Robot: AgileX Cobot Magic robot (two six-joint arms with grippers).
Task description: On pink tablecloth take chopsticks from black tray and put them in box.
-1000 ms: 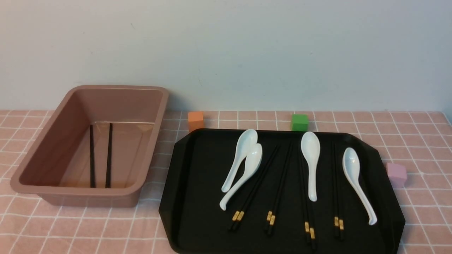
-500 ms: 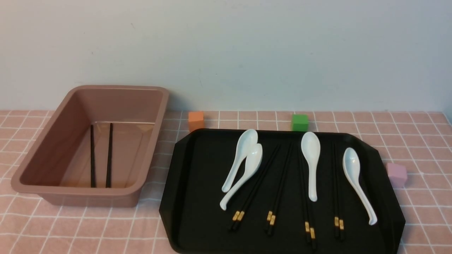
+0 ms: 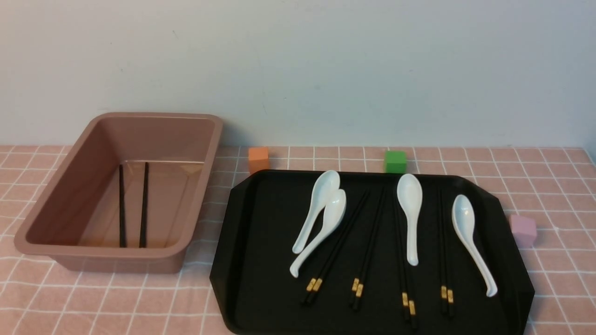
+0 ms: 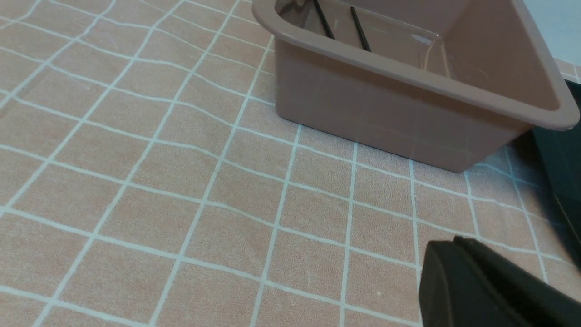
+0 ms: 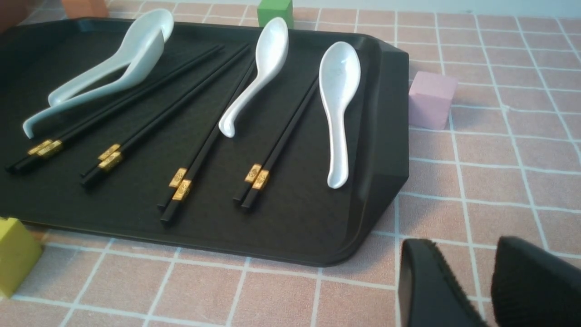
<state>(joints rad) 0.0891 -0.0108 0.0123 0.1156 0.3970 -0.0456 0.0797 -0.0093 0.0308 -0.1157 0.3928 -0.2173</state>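
A pale pink gridded tablecloth (image 3: pixel 139 302) covers the table. On the right lies the black tray (image 3: pixel 265 242) with several pairs of black chopsticks (image 3: pixel 369 246), their gold bands (image 5: pixel 180 184) toward the near side. The brownish-pink box (image 3: pixel 102 252) stands at the left with two chopsticks (image 3: pixel 144 204) lying on its floor. Neither gripper shows in the front view. My left gripper (image 4: pixel 454 243) is shut and empty, low over the cloth short of the box (image 4: pixel 386 113). My right gripper (image 5: pixel 467 247) stands open and empty over the cloth beside the tray's near right corner.
Several white soup spoons (image 3: pixel 409 204) lie among the chopsticks on the tray. An orange cube (image 3: pixel 258 158) and a green cube (image 3: pixel 395 161) sit behind it, a pink cube (image 3: pixel 522 229) to its right, a yellow cube (image 5: pixel 13 254) at its near edge. A wall stands behind.
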